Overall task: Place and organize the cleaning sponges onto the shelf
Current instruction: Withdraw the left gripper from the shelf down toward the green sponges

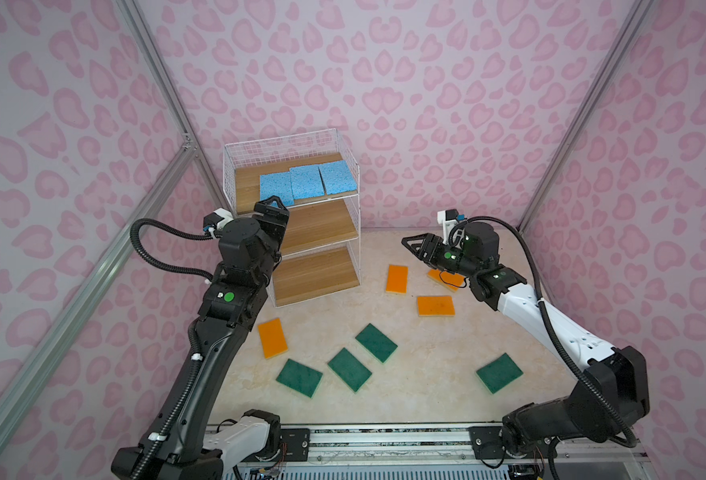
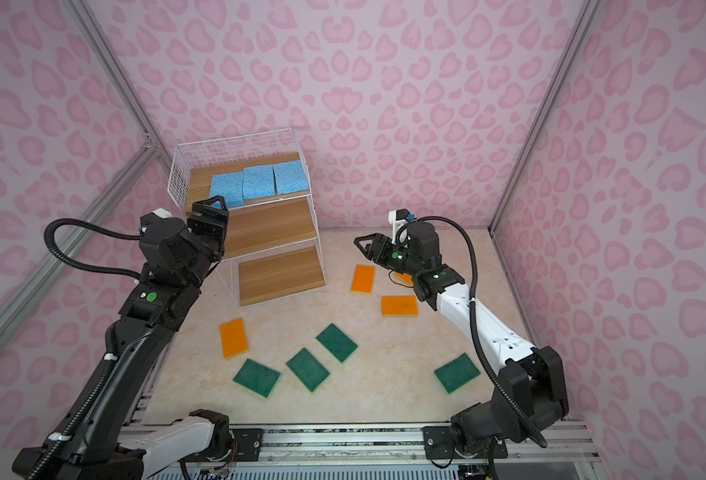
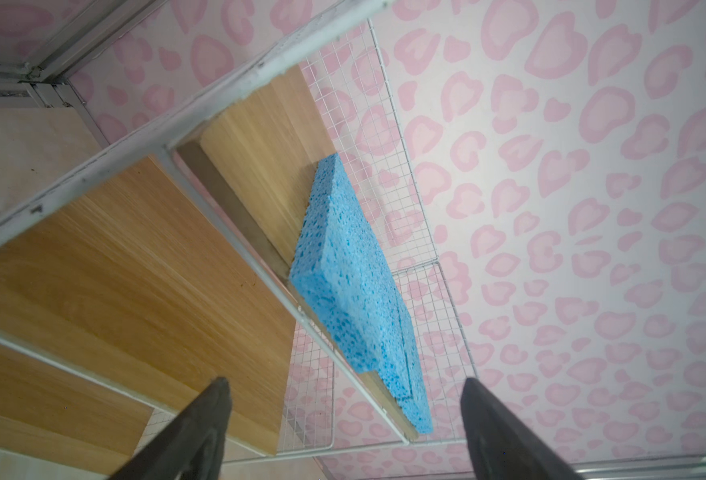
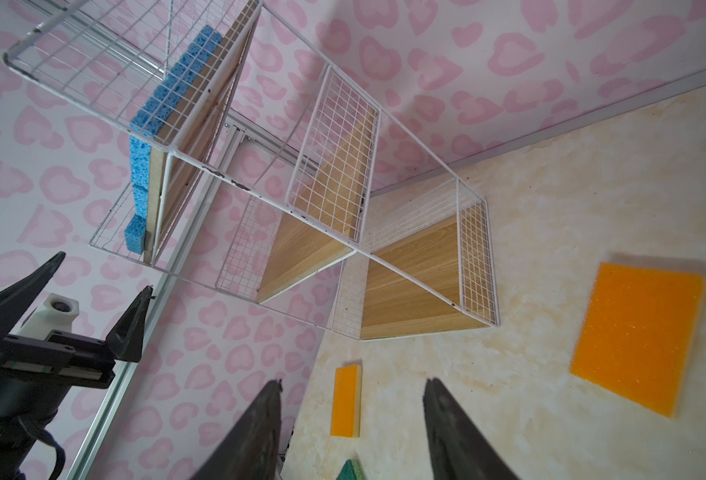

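Note:
The white wire shelf [image 1: 245, 183] [image 2: 199, 183] stands at the back, and three blue sponges [image 1: 306, 181] [image 2: 258, 182] [image 3: 343, 266] lie side by side on its top board. My left gripper [image 1: 271, 206] [image 2: 210, 207] [image 3: 345, 380] hangs open and empty just in front of the leftmost blue sponge [image 1: 276, 189]. The right gripper [image 1: 409, 245] [image 2: 361, 243] [image 4: 353, 381] is open and empty above the table, right of the shelf. Orange sponges [image 1: 397, 279] [image 1: 435, 306] [image 1: 272, 338] and green sponges [image 1: 376, 342] [image 1: 349, 369] [image 1: 299, 377] lie on the table.
Another orange sponge [image 1: 445, 277] is partly hidden under the right wrist. A further green sponge [image 1: 499, 372] lies by the right arm. The middle board [image 1: 322, 226] and bottom board [image 1: 314, 276] hold nothing. Pink patterned walls enclose the table on three sides.

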Motion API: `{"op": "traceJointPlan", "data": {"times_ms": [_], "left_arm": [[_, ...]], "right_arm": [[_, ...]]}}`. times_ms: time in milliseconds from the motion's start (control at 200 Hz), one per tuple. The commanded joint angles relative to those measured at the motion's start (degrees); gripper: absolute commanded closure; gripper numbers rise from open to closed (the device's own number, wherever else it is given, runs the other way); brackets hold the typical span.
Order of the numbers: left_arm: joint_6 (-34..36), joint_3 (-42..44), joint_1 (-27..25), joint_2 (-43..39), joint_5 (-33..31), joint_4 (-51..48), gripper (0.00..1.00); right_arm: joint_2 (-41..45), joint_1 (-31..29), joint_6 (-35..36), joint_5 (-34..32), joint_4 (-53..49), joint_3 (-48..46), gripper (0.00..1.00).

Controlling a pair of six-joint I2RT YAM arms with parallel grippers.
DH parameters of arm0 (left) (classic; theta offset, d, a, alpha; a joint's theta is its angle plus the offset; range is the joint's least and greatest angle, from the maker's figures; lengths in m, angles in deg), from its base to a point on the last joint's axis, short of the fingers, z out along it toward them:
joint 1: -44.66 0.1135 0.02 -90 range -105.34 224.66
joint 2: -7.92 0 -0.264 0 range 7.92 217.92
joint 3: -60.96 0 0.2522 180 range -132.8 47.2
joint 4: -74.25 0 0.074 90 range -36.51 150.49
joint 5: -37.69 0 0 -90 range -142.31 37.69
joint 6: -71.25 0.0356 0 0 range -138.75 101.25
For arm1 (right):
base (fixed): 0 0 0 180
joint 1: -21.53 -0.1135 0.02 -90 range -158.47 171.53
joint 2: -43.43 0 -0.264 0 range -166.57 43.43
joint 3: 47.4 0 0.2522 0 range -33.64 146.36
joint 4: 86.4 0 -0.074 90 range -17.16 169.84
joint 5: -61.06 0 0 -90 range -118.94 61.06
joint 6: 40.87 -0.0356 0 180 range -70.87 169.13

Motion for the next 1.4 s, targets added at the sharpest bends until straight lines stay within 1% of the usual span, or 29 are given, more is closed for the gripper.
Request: {"op": "traceJointPlan", "data": {"times_ms": [0,75,105,220,280,340,410,475,525,645,735,800,885,965,1045,1150,1395], "left_arm": [[7.12,3.66,0.00,-3.79,3.94,-1.02,0.07],[11.37,7.67,-0.17,-7.15,7.37,-1.80,0.00],[13.13,9.60,-0.17,-8.53,8.82,-1.92,0.02],[17.60,15.83,-0.92,-12.11,14.46,-3.69,0.02],[19.93,19.02,-2.53,-13.10,16.75,-4.80,0.01],[22.58,21.77,-5.01,-13.00,16.92,-7.45,0.01],[24.08,25.71,-7.18,-11.91,18.19,-9.14,0.00],[24.26,29.53,-8.85,-10.62,19.75,-8.11,0.01],[24.74,31.66,-10.55,-9.49,19.78,-7.15,0.02],[27.25,33.61,-15.17,-6.38,17.17,-6.22,0.06],[28.23,35.31,-17.14,-4.20,16.02,-4.45,0.08],[28.00,37.51,-17.58,-2.30,16.91,-1.50,0.09],[27.28,39.54,-17.66,1.60,19.65,2.54,0.12],[27.31,40.01,-17.83,5.61,21.88,5.36,0.14],[28.18,39.23,-18.36,9.31,23.54,6.69,0.16],[29.50,37.57,-19.22,13.68,24.04,7.22,0.19],[29.86,35.72,-19.60,22.63,25.71,10.25,0.29]], "right_arm": [[1.15,-0.48,2.56,-1.80,-2.38,-1.28,0.44],[2.13,-0.91,3.31,-2.60,-3.54,-2.42,0.44],[2.72,-1.06,3.47,-2.91,-3.95,-3.06,0.43],[5.17,-1.90,4.19,-4.59,-5.31,-5.90,0.43],[6.63,-2.26,4.56,-5.41,-6.12,-7.60,0.43],[8.19,-2.46,4.40,-5.90,-6.36,-9.90,0.43],[10.10,-2.50,3.79,-6.28,-5.91,-12.92,0.43],[11.85,-2.67,3.45,-6.89,-5.79,-15.98,0.43],[13.12,-2.81,3.43,-7.52,-6.04,-17.95,0.43],[15.58,-2.90,4.07,-8.73,-7.19,-22.08,0.43],[16.94,-2.93,4.93,-9.49,-8.62,-24.86,0.42],[17.57,-2.69,4.71,-9.34,-8.41,-27.13,0.42],[17.55,-1.58,3.80,-6.99,-7.12,-29.58,0.41],[17.01,-0.21,4.22,-4.66,-7.73,-30.06,0.41],[16.50,0.65,4.96,-3.39,-8.48,-30.14,0.41],[16.11,1.98,5.19,-2.07,-8.06,-30.60,0.41],[13.75,3.74,5.95,-0.07,-7.08,-30.20,0.41]]}}
